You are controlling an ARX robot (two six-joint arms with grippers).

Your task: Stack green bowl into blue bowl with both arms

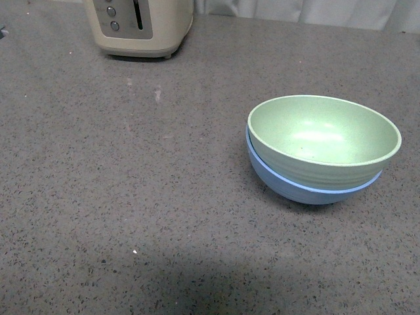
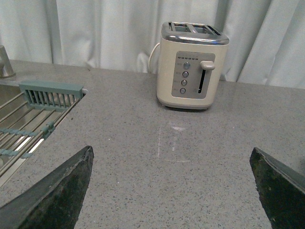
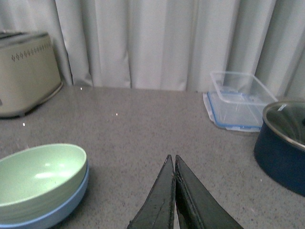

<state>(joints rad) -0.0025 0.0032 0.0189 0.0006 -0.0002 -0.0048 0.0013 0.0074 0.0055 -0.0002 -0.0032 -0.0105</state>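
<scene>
right gripper (image 3: 174, 191) pinched closed and empty, left gripper (image 2: 171, 191) spread wide over bare counter (image 1: 131, 197); green bowl (image 1: 325, 138) nested inside blue bowl (image 1: 298, 187); toaster (image 1: 141, 26) behind. stacking appears complete; only retreating remains.

A kitchen, by the look of it: a cream toaster (image 2: 192, 67) at the speckled grey tabletop's (image 1: 131, 197) back edge, a sink (image 2: 21, 129) (rack inside), a dark pot (image 3: 282, 143), pale curtains (image 3: 157, 43) behind.
</scene>
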